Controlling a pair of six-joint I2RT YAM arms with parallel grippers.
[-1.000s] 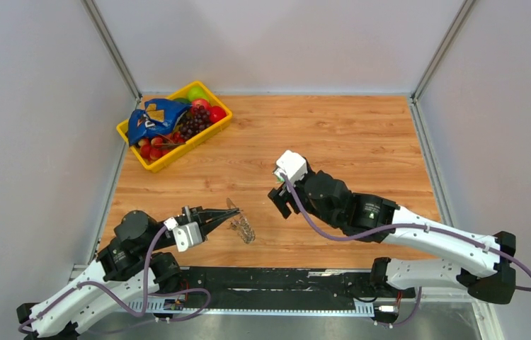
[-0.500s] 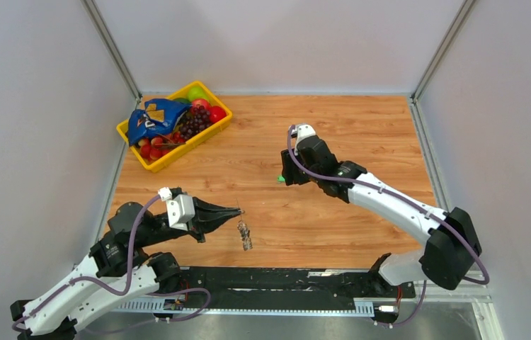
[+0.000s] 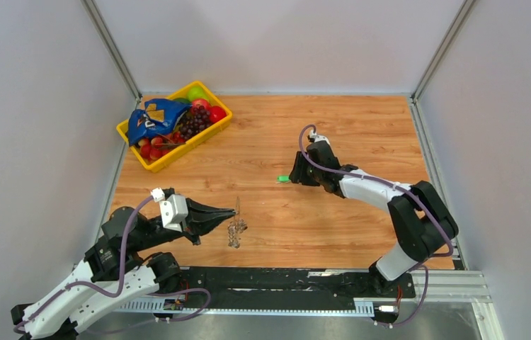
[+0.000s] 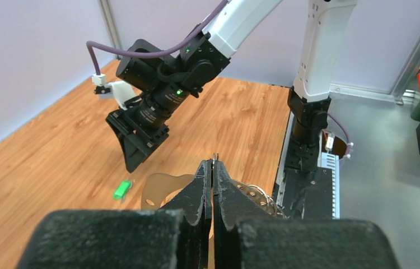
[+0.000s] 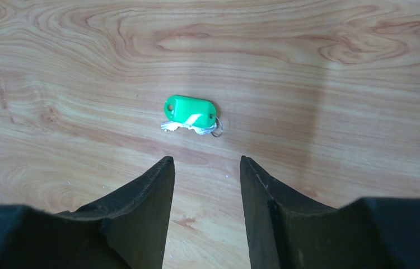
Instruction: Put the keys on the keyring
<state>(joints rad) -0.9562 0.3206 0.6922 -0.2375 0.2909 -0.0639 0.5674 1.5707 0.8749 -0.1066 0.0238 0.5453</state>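
Note:
One key shows: a small bright green tag [image 5: 190, 110] with a bit of silver metal beside it, lying flat on the wooden table [image 3: 362, 120]. It also appears as the green key [image 3: 283, 178] in the top view and the green key [image 4: 121, 189] in the left wrist view. My right gripper [image 5: 205, 162] hovers just short of it, open, nothing between its fingers; its tips [image 3: 294, 176] nearly reach the key. My left gripper [image 3: 232, 211] is shut on the keyring [image 3: 235, 230], which dangles below its tips. From the left wrist, the ring's chain [image 4: 258, 194] shows behind the closed gripper [image 4: 213, 166].
A yellow basket [image 3: 190, 144] with fruit and a blue bag stands at the table's back left. Grey walls enclose the table on three sides. The black rail [image 3: 277, 283] with the arm bases runs along the near edge.
My right arm has stretched out and dropped low to the right of the green key, its jaws narrowing. My left gripper has stayed nearly in place with the keyring, which still hangs beneath it.

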